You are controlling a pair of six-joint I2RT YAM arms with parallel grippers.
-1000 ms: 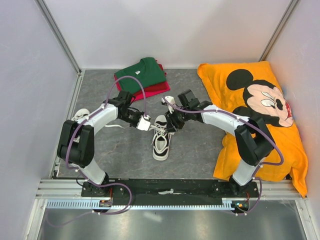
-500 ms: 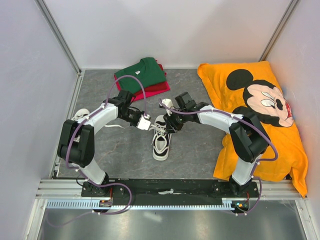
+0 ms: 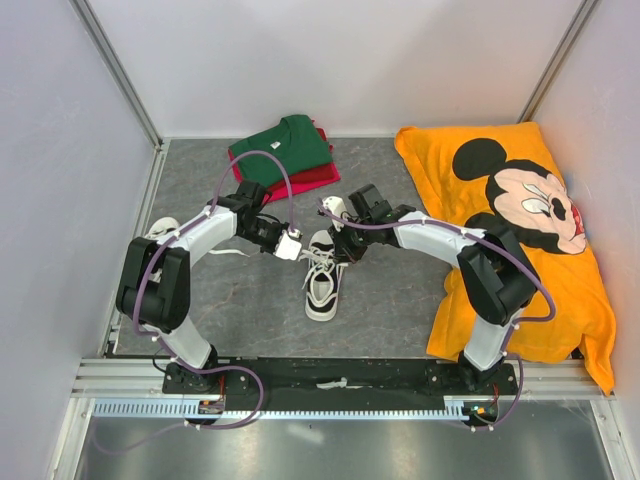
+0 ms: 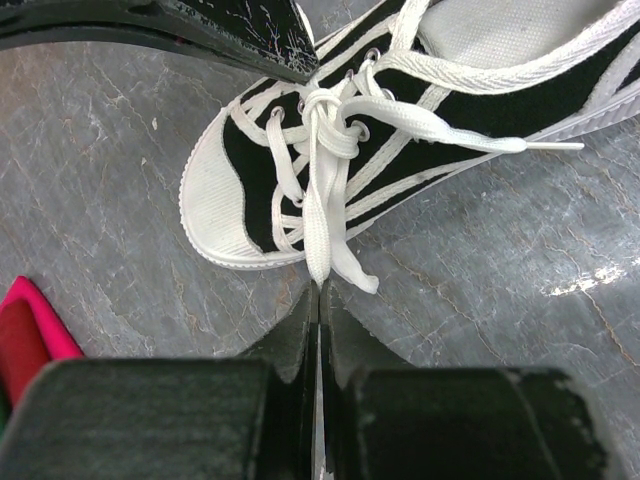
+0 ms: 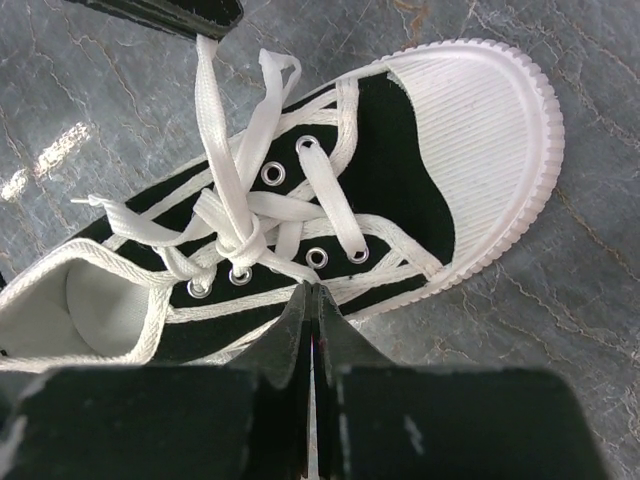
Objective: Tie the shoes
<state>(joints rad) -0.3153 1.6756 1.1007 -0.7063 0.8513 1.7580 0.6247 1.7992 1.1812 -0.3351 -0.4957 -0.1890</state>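
Mid-tabletop (image 3: pixel 250 310): one shoe (image 3: pixel 322 285), heel toward the arm bases, laced front under both arms. From above, the gripper tips and lacing merge into one dark-and-white cluster and are hard to separate.

Close views: black canvas upper, white trim, ribbed white toe cap (image 5: pixel 480 150). The heel is cut off in both wrist views. There is a small knot (image 4: pixel 325 108) over the upper eyelets.

Left gripper (image 4: pixel 320 295): fingers pressed flat together. A broad white lace (image 4: pixel 322 200) runs from the knot straight down to the tips and disappears between them, so it is pinched there. What lies past the pinch is hidden by the fingers. A loose fold of lace sticks out above the stone just beside the tips.

Right gripper (image 5: pixel 314 292): fingers also closed tight, with the tips against the shoe's side by the lower eyelets. Whether any lace is caught between them cannot be made out, since the tips cover that spot.

Second shoe (image 3: pixel 160 232): at the left wall, well apart from the first. It is mostly behind the left arm; only a white end and a trailing lace show.

Far side: a folded green shirt (image 3: pixel 282 148) lies on a red shirt (image 3: pixel 315 178), which shows only as an edge.

Right: an orange Mickey Mouse cloth (image 3: pixel 440 170), partly covered by the right arm.
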